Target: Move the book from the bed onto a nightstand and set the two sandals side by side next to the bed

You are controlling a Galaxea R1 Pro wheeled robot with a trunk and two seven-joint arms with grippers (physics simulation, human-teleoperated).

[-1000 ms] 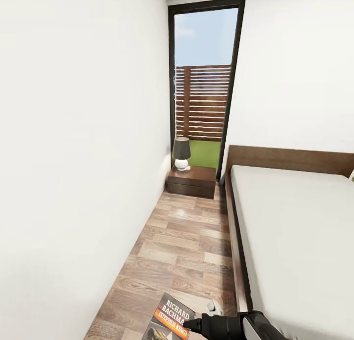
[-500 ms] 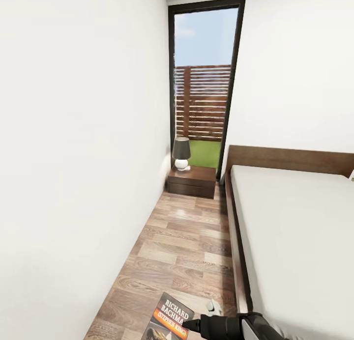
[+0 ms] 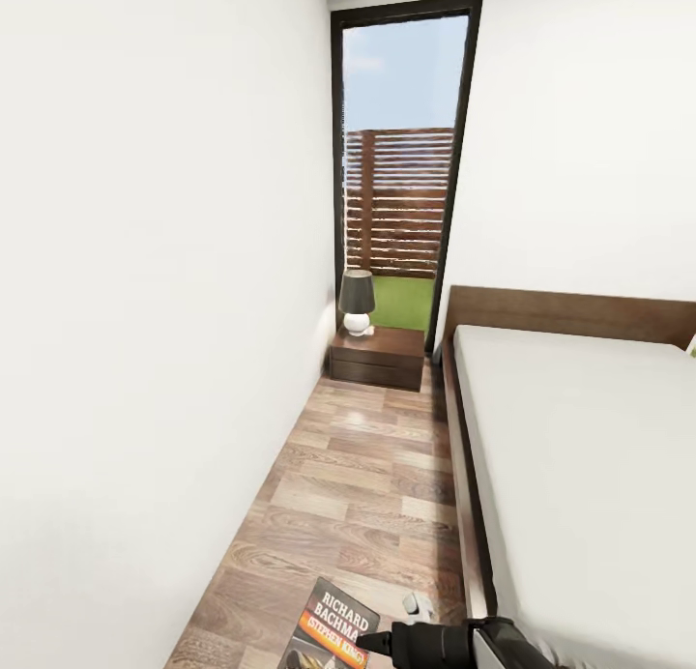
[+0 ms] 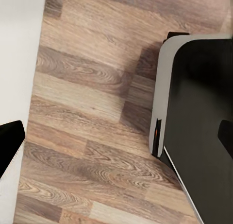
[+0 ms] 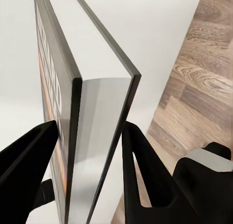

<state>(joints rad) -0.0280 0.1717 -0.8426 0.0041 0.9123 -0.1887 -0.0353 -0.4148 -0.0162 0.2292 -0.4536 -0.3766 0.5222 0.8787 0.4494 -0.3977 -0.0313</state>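
Head view: white walls (image 3: pixel 164 263) fill the left and upper right of the frame. The bed (image 3: pixel 580 456) occupies the lower right, its grey mattress inside a dark wooden frame with a headboard. A plank floor (image 3: pixel 358 485) runs up the centre between wall and bed. A tall dark-framed window (image 3: pixel 401 157) at upper centre shows sky, a slatted fence and grass. The nightstand (image 3: pixel 378 357) stands below the window, just beside the head of the bed, carrying a lamp (image 3: pixel 357 302) with a dark shade and white base. At the bottom edge the right tool (image 3: pixel 372 642) grips the book (image 3: pixel 333 625), cover toward the camera, over the floor. Right wrist view: both fingers (image 5: pixel 29 156) press the book (image 5: pixel 92 136) from either side. Left wrist view: the left tool's fingertips (image 4: pixel 9 144) sit far apart at opposite edges, open, above the floor (image 4: pixel 87 112).
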